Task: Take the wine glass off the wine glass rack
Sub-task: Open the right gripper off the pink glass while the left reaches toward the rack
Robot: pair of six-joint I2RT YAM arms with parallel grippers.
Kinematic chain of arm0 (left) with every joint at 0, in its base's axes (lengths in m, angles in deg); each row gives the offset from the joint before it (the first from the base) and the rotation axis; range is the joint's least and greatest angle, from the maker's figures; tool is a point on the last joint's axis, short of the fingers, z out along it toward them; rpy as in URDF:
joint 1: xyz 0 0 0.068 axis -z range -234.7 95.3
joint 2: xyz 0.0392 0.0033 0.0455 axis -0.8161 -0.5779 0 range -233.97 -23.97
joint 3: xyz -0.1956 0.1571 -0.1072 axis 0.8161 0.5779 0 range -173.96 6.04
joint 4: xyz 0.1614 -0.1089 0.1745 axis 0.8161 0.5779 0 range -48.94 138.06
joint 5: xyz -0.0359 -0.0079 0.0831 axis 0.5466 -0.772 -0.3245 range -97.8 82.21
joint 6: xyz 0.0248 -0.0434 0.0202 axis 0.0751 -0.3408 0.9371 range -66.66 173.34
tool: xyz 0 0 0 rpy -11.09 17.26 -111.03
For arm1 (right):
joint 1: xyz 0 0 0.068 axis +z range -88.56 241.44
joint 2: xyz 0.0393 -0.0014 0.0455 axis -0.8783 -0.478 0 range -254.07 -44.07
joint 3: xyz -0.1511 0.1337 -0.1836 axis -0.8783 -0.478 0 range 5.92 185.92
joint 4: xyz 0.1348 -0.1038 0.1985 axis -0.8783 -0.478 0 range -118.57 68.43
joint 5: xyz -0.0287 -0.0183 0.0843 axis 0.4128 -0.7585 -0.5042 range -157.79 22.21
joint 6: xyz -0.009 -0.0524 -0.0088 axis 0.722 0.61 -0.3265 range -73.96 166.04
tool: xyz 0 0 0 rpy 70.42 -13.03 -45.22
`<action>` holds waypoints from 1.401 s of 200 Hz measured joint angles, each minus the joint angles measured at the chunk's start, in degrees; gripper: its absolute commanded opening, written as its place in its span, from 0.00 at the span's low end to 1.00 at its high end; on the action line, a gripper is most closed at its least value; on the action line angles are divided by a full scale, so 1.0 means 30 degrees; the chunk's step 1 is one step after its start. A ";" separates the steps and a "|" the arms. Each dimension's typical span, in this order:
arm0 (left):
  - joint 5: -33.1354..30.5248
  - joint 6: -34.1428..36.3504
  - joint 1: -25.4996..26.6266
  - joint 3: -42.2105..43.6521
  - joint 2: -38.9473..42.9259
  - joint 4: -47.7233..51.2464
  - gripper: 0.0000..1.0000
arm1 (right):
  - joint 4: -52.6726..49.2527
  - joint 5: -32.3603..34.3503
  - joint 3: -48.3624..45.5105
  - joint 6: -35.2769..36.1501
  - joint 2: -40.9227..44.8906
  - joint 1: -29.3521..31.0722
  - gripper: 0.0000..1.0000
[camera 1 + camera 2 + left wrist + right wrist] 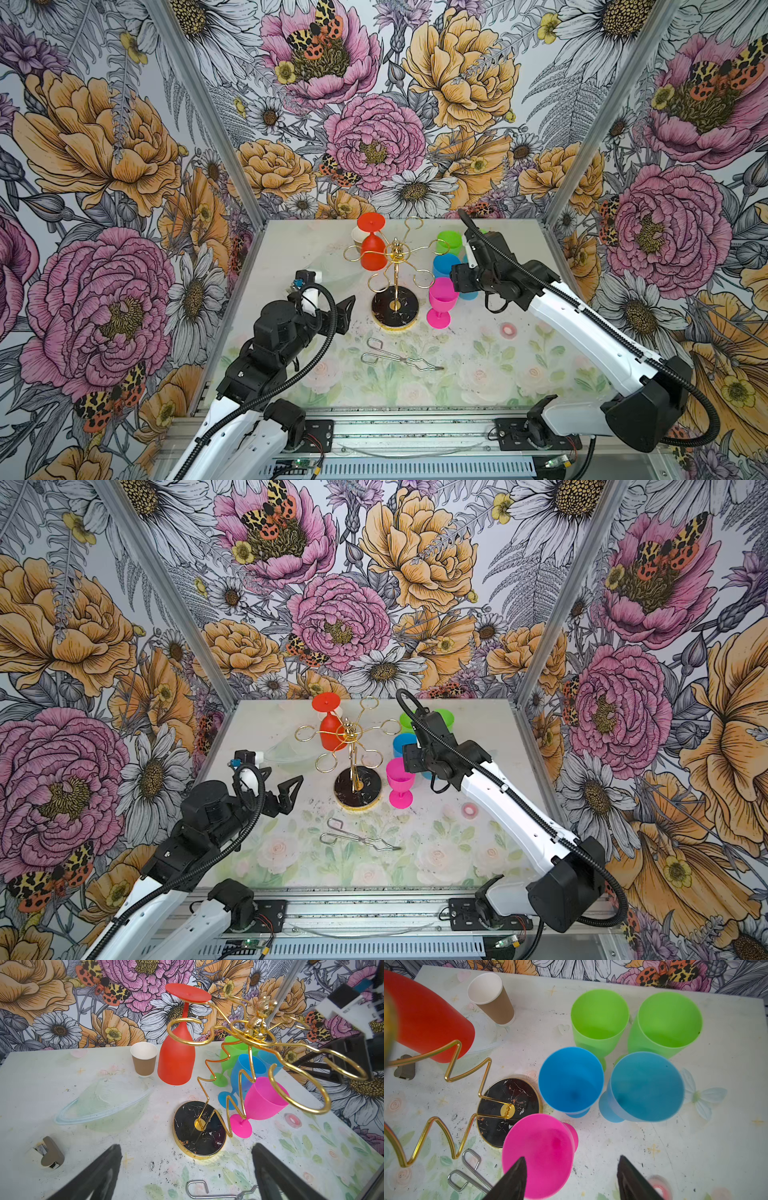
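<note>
Because the wine glass rack (384, 311) hooks its foot, the red wine glass (371, 258) hangs inverted; left gripper (187, 1145) and right gripper (572, 1157) gape empty.

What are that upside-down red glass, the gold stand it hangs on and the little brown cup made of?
The red wine glass looks like plastic: matte, opaque, no glassy glints. The wine glass rack seems metal: thin bent wire, shiny gold. Its base is glossy black with marble-like veins; whether stone or print is unclear. The paper cup: dull brown outside, white inside.
</note>
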 measured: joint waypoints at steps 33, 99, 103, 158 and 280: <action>0.1843 -0.0714 -0.2127 -0.1486 -0.1202 -0.0066 0.98 | 0.0015 -0.0503 -0.0240 -0.0051 0.1195 -0.1188 0.76; 0.6659 -0.2703 -0.5654 -0.4014 -0.3526 -0.0998 0.97 | 0.0058 -0.1362 -0.1698 -0.0036 0.2586 -0.2011 0.78; 0.6907 -0.2878 -0.5843 -0.4167 -0.3687 -0.1093 0.96 | 0.0073 -0.1392 -0.1756 -0.0036 0.2645 -0.2011 0.78; 1.0040 -0.5705 -0.7788 -0.6907 -0.7686 -0.2637 0.86 | 0.0816 -0.1785 -0.2200 0.0117 0.3570 -0.2135 0.78; 1.4134 -0.9027 -0.7934 -1.2313 -1.5504 -0.3184 0.64 | 0.1749 -0.2637 -0.3417 0.0765 0.6003 -0.2135 0.78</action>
